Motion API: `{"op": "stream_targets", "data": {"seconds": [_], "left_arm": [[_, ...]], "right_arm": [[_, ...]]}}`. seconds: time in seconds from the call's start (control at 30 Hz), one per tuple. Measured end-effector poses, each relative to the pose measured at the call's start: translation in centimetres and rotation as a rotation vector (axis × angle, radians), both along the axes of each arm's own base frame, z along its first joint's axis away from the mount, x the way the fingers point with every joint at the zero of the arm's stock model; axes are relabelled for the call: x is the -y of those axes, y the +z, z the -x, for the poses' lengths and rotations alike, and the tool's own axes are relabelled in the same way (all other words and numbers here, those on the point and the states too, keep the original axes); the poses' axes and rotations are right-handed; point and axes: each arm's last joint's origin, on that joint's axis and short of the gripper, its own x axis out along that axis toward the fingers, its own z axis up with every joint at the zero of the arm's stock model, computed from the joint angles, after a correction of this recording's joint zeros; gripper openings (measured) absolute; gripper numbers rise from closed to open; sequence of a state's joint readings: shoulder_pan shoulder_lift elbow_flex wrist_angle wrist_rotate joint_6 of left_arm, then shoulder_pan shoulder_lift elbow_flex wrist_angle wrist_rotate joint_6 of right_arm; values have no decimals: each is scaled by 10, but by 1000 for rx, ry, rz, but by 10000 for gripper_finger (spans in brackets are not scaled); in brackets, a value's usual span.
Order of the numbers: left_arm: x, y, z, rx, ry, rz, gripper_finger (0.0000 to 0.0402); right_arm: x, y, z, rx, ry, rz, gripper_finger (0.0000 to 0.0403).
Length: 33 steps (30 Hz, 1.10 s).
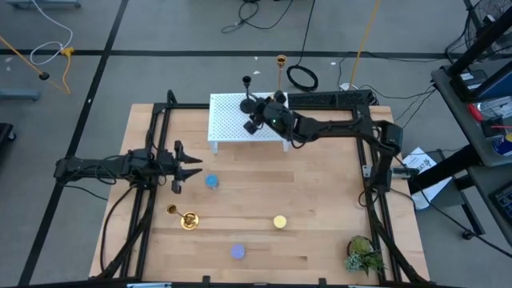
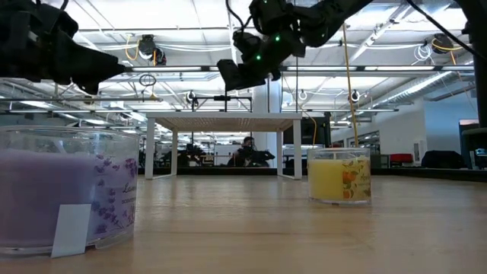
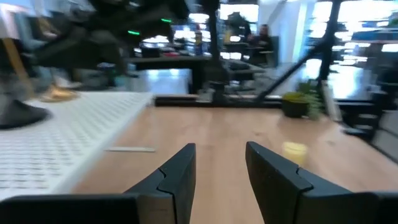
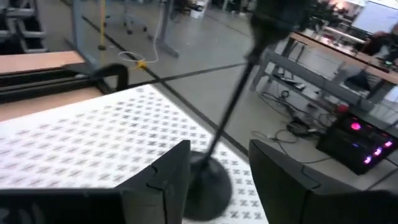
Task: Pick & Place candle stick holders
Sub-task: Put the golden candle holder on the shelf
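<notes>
The black candle stick holder (image 4: pixel 214 155) stands on the white perforated rack (image 1: pixel 232 120) between the right gripper's (image 4: pixel 214 180) parted jaws, so any sideways nudge could topple it, while the left gripper (image 1: pixel 188 168) waits, jaws apart.

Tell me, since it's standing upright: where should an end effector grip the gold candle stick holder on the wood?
Likely by its slim stem, coming in level from the side. The gold candle stick holder stands upright beside the left end effector, stem clear of the wide round base, which looks too broad and sloped to pinch.
</notes>
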<state>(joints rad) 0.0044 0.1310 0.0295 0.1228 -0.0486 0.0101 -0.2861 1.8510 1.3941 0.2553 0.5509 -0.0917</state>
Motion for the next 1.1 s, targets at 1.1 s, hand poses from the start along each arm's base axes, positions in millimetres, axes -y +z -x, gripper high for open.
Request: {"op": "stream_targets", "data": {"seconds": [1.1], "left_arm": [[29,36,9,-399,-475,-29,147]], "right_arm": [[-118,41,4,-64,316,97,150]]}}
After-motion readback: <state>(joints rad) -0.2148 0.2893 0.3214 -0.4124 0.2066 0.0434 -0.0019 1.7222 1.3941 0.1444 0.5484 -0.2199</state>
